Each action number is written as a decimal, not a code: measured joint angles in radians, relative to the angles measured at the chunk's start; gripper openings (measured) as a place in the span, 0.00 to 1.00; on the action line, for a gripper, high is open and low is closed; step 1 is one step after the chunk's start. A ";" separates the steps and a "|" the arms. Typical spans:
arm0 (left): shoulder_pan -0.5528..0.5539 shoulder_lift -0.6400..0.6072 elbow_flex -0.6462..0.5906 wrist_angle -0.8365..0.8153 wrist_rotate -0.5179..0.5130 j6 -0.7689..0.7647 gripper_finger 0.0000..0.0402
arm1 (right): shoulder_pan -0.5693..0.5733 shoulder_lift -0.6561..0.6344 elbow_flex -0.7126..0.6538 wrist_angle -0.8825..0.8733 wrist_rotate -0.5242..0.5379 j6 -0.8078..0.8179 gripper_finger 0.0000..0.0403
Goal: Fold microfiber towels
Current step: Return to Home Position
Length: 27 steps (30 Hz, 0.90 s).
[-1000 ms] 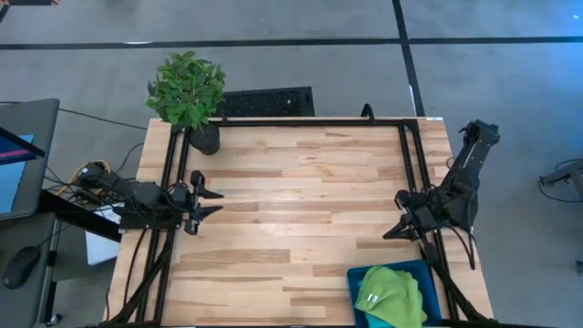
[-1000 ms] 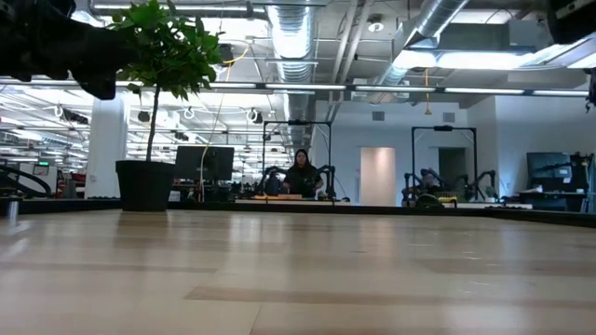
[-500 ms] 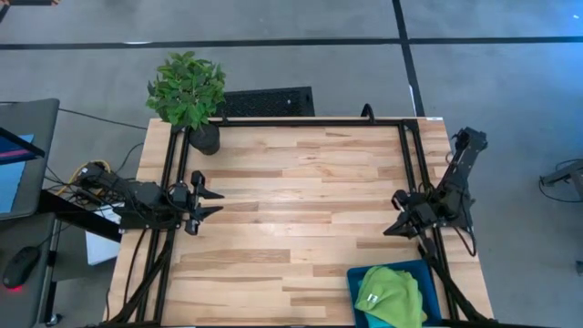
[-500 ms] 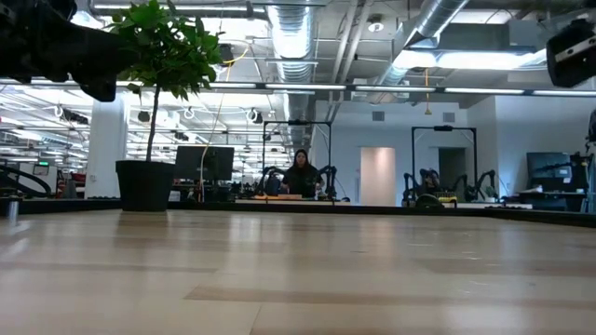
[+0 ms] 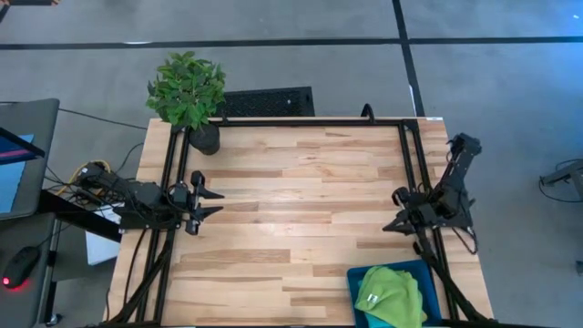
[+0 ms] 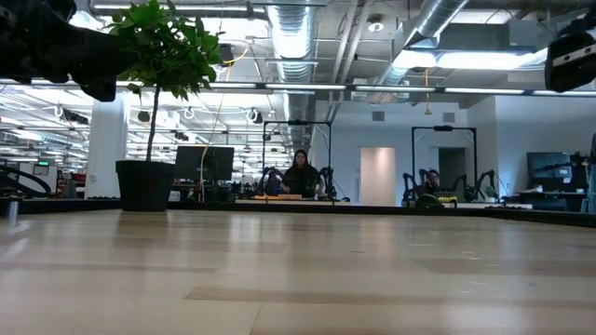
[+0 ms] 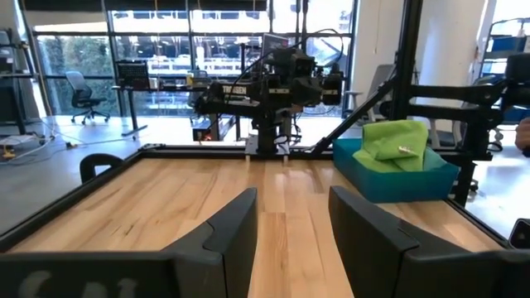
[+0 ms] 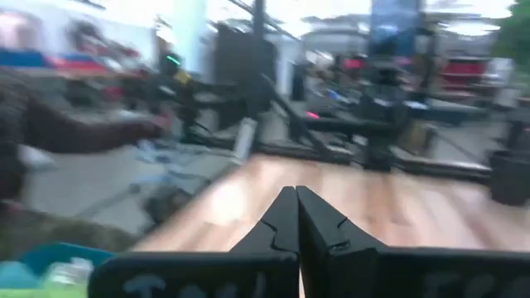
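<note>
I see the lime-green microfiber towel (image 5: 392, 296) sitting in the blue bin (image 5: 353, 284), lower right of the high view. My left gripper (image 5: 219, 202) is mid-left with fingers spread, holding nothing; my right gripper (image 5: 390, 226) is mid-right with fingers pressed together, holding nothing. The potted plant (image 5: 187, 89) is upper left.

Wood table (image 5: 291, 210) — smooth, faint sheen — and a soft matt cloth towel (image 5: 392, 296) in a plastic bin (image 5: 352, 284).

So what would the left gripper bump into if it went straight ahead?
Only bare table lies ahead of the left gripper; across it, probably the right arm first, though height is unclear.
</note>
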 joint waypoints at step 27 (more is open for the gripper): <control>0.000 0.003 0.000 0.001 -0.245 0.210 0.35 | -0.294 0.003 -0.001 -0.047 0.398 0.181 0.09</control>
